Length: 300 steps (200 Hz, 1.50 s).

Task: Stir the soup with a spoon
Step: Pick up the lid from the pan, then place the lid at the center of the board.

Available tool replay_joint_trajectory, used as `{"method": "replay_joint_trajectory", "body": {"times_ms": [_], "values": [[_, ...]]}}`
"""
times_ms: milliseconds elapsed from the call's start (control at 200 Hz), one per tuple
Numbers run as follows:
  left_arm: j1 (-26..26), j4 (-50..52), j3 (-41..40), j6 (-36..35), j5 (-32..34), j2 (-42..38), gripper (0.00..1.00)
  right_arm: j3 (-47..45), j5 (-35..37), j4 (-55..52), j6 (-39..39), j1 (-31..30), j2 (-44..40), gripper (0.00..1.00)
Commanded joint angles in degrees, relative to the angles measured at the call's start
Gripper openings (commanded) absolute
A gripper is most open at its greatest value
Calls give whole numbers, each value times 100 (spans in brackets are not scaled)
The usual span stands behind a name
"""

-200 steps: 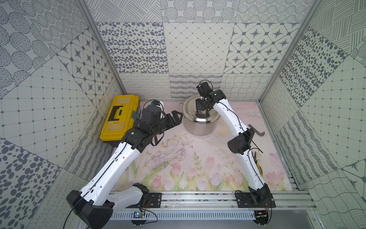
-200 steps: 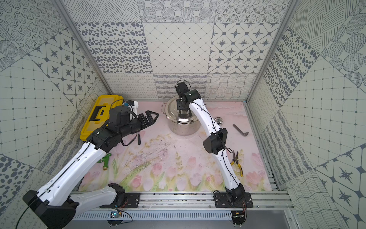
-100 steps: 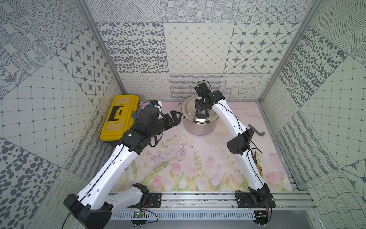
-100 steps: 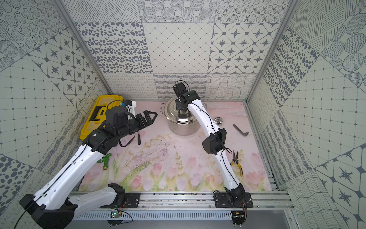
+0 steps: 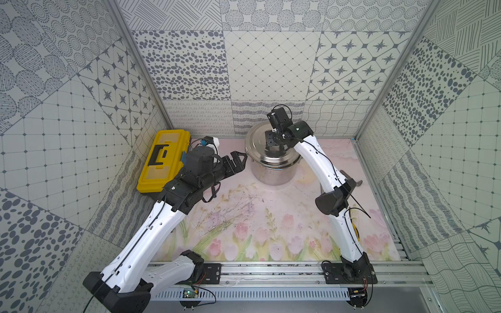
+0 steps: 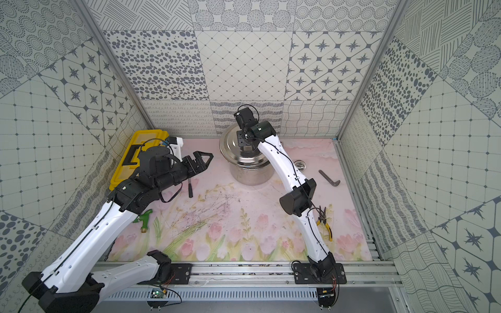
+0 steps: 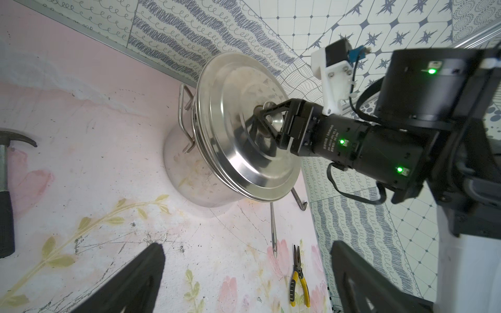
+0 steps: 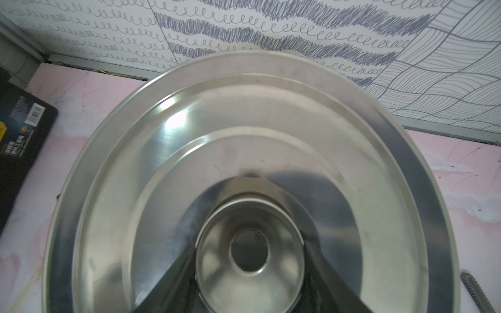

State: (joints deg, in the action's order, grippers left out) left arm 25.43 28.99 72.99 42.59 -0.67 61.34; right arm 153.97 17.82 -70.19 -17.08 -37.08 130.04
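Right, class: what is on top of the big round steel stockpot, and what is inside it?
A flat round steel lid, tilted, its knob between the right gripper's fingers. The stockpot's inside is hidden beneath it.

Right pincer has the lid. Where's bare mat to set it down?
Best patch: bare mat in front of the pot, between left arm and right arm, short of the front rail; looks wide enough for the lid. Crowded: right of the pot (ladle, bent bar, pliers) and left edge (toolbox, hammer, green nozzle, left pincer open there).
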Motion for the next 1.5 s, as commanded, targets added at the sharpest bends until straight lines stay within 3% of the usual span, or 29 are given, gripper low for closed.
{"method": "replay_joint_trajectory", "body": {"times_ms": [0, 355, 710, 955, 1191, 1496], "values": [[5, -108, 48, -207, 264, -178, 99, -443, -72, 366, 3, -312, -785, 31], [9, 71, 158, -14, 846, -626, 99, -3157, -188, 633, -289, -1801, -2762, 27], [13, 879, 488, 343, 865, -861, 99, -6064, 185, 1350, -1546, -3599, -4287, 27], [10, 1329, 375, 420, 711, -1230, 99, -6918, 255, 1788, -2123, -4324, -3861, 27], [25, 1458, 354, 651, 496, -1428, 99, -7031, 397, 2418, -2307, -4228, -3043, 31], [14, 1642, 433, 802, 192, -1439, 99, -6839, 283, 2899, -2040, -3705, -2140, 29]]}}
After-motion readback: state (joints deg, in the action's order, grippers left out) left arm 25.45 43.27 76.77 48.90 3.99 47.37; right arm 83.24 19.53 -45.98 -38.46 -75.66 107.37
